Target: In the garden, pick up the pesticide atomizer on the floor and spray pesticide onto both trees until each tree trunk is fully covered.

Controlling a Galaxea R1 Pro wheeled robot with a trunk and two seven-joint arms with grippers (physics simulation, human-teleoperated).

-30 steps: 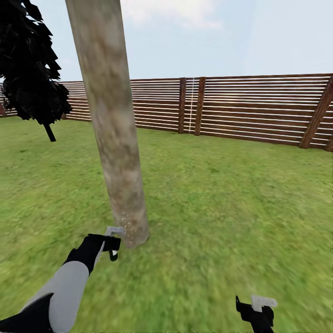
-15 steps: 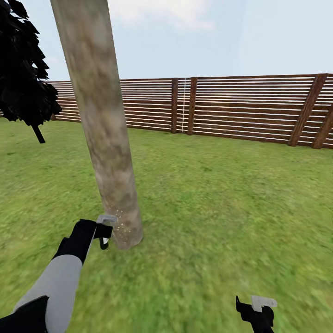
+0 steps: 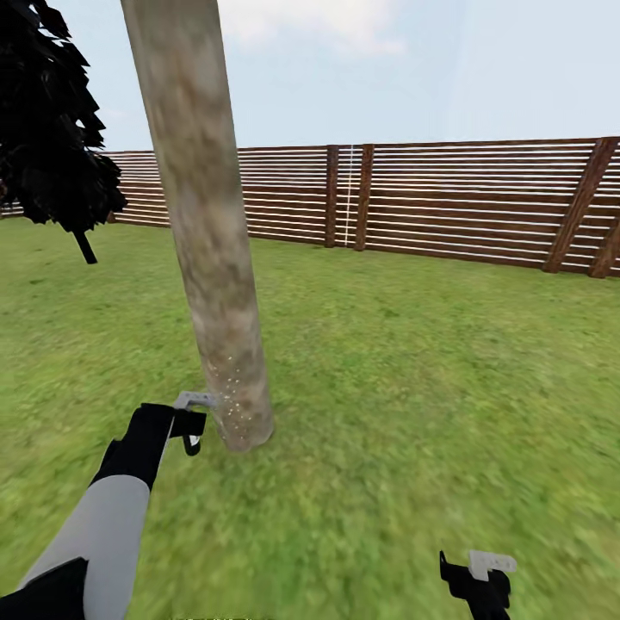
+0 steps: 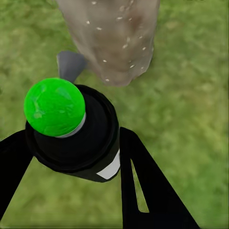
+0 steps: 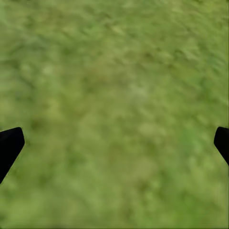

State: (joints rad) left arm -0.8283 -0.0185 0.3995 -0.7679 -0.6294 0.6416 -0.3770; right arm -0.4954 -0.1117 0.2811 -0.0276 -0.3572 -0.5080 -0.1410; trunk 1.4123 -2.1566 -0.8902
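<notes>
Green lawn [image 3: 413, 387] and slatted fence [image 3: 465, 202] surround the tree trunk [image 3: 207, 224] at 12 o'clock. Left claw [image 3: 194, 424], clamped on the dark, green-tipped pesticide atomizer [image 4: 71, 129], should aim the nozzle squarely at bare bark; white specks dot the base. Right claw [image 3: 482, 575] hangs wide, empty.

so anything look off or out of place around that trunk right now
Nothing stands out as wrong. The pale specks low on the tree trunk sit right where the atomizer, held in the left gripper, is aimed, so they look like spray. Its tip shows bright green in the left wrist view. The right gripper hangs open over the lawn.
</notes>
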